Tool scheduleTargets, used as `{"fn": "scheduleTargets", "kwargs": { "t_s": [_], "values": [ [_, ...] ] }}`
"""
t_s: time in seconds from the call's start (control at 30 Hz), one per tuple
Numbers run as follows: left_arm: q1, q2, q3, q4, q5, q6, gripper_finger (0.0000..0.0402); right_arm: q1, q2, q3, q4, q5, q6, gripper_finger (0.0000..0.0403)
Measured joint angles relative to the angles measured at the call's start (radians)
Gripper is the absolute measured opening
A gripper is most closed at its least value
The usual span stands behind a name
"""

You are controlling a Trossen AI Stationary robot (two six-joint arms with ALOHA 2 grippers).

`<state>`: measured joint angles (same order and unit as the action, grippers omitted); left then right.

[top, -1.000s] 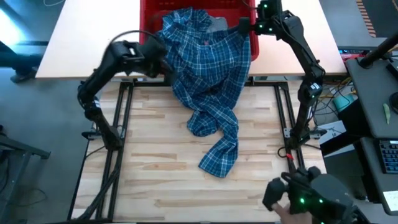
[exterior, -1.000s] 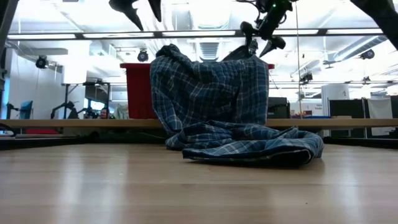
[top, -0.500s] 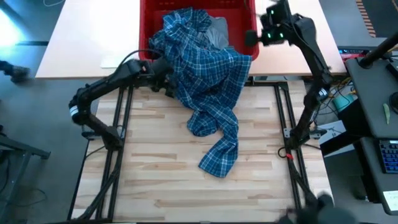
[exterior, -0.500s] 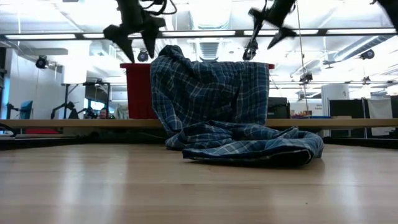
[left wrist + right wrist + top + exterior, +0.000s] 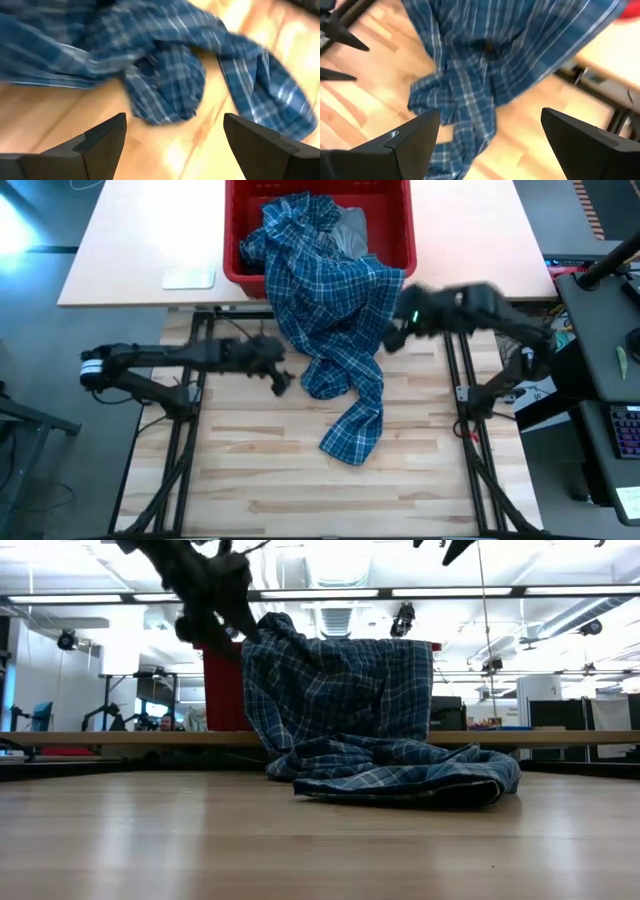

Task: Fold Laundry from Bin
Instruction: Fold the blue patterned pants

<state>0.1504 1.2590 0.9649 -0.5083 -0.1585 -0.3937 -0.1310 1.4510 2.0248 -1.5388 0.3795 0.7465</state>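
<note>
Left gripper (image 5: 281, 377): jaws spread wide and empty, held above the wooden surface (image 5: 240, 470) just beside the near-left edge of the plaid shirt (image 5: 335, 330), not touching it; in the left wrist view the two dark fingers (image 5: 102, 137) frame a bunched fold of the shirt (image 5: 170, 85) lying on the wood. Right gripper (image 5: 392, 332): jaws likewise spread wide and empty, raised over the right edge of the shirt where it hangs from the bin; in the right wrist view the fingers (image 5: 412, 137) stand apart above the trailing cloth (image 5: 470, 85). The blue-and-white plaid shirt spills out of the red bin (image 5: 238, 240), drapes over the bin's near wall and runs down onto the wooden surface, ending in a twisted sleeve or tail toward the near side. In the low view the shirt (image 5: 350, 710) hangs as a curtain in front of the bin (image 5: 222, 690) and pools in a low heap on the wood. A light grey garment (image 5: 350, 230) lies inside the bin, partly under the shirt. The bin rests on a paler surface (image 5: 130, 250) at the far side, where a small flat pale object (image 5: 189, 278) lies to the bin's left.
</note>
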Motion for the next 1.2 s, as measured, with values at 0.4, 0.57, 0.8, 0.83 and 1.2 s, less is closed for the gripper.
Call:
{"fn": "scheduleTargets", "kwargs": {
  "t_s": [0.4,0.57,0.8,0.83,1.2],
  "values": [
    [-0.058,0.394,-0.093,0.384,-0.111,-0.212,0.0311,0.417,0.017,-0.215,0.010,0.045,0.603,0.0329],
    [-0.053,0.525,-0.075,0.471,-0.112,-0.378,0.0303,0.481,0.033,-0.215,0.007,0.040,0.649,0.0328],
    [-0.059,0.645,0.045,0.429,-0.124,-0.408,0.0111,0.486,0.020,-0.215,-0.006,0.041,0.542,0.0329],
    [-0.062,0.652,0.066,0.405,-0.114,-0.405,0.0068,0.486,0.017,-0.216,-0.008,0.042,0.524,0.0329],
    [-0.303,0.447,0.313,-0.050,-0.044,-0.370,0.0006,0.475,-0.059,-0.228,-0.032,0.169,0.401,0.0328]
  ]
}}
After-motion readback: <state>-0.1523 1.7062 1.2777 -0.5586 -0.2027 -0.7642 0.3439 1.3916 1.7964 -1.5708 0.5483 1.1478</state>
